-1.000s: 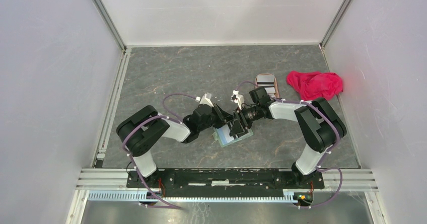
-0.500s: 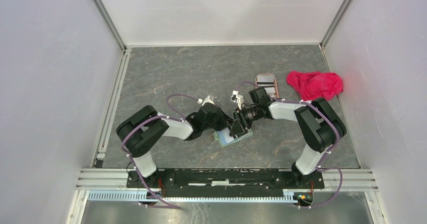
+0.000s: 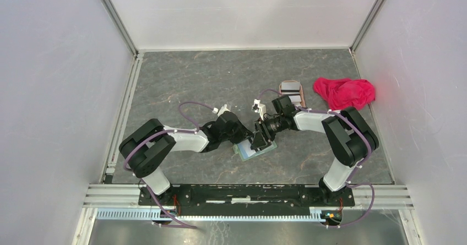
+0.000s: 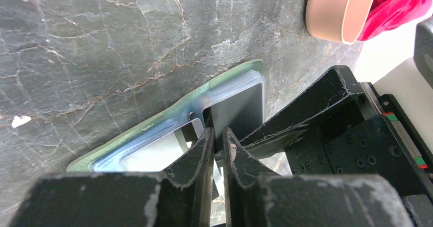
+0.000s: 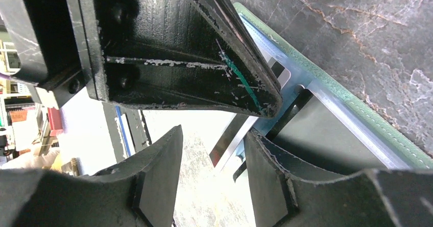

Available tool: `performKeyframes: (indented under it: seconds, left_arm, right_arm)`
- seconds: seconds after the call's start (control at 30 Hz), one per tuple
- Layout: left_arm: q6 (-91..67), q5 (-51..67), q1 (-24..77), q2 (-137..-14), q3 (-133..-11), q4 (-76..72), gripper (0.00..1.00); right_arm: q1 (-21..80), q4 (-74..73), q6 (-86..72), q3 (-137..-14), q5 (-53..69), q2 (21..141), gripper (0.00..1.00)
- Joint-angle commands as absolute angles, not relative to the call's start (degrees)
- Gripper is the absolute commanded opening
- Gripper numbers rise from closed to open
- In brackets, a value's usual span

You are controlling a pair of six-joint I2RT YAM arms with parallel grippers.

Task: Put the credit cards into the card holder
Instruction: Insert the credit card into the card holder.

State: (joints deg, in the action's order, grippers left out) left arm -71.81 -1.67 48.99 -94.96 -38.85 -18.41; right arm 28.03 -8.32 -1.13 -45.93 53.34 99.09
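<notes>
Tabletop (image 3: pixel 220 74): card holder (image 4: pixel 148 135) beneath left end effector (image 4: pixel 218 135), right end effector (image 5: pixel 212 135).

The left arm (image 3: pixel 184 140) sinks lower, its elbow sliding back and out, away from the left gripper (image 4: pixel 217 135).

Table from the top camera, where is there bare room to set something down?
Bare table across the far half, left of the tray and red cloth. Crowded at the card holder, where the left gripper and right gripper meet.
</notes>
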Motion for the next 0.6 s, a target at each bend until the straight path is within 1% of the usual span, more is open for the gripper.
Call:
performKeyframes:
  seconds: [0.0,0.37,0.57]
  left_arm:
    - [-68.0,-3.8,49.2,-92.9,-39.7,-14.5,0.18]
    - [-65.8,-5.4,49.2,-90.5,-40.0,-11.6,0.18]
    - [-62.3,-6.4,49.2,-86.0,-40.1,-11.2,0.19]
  right_arm:
    - [28.1,-9.7,2.5,-47.3,50.6,98.4,0.55]
    - [30.7,-14.2,7.6,-49.3,44.9,96.8,0.58]
    - [33.0,-16.8,10.6,-50.6,41.4,96.0,0.59]
